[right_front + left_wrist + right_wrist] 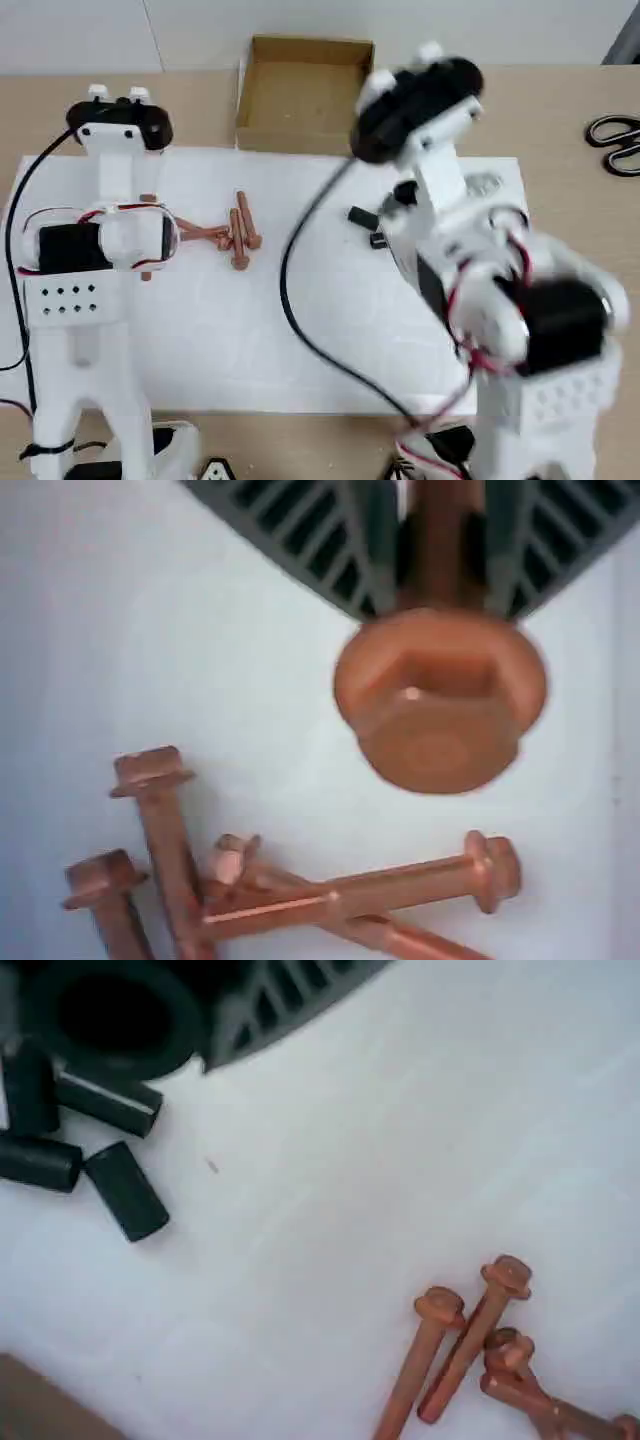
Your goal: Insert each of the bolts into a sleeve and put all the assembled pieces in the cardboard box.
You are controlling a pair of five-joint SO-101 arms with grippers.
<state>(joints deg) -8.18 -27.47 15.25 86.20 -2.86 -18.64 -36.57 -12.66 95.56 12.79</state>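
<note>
1. Risk: the bolt (pixel 440 695) and sleeve (pixel 110 1058) could meet off-axis and jam, or the bolt could slip.
2. The left gripper (pixel 440 530) pinches the bolt's shank over the white sheet's (pixel 250 330) left half, near the loose bolts (pixel 238 235).
3. The right gripper (pixel 120 1010) appears clamped on the sleeve, near the sheet's right edge.
4. The cardboard box (pixel 305 95) sits beyond the far edge.

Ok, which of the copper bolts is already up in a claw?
The bolt clamped by its shank in the left claw, head toward the camera; the others lie loose on the white sheet.
</note>
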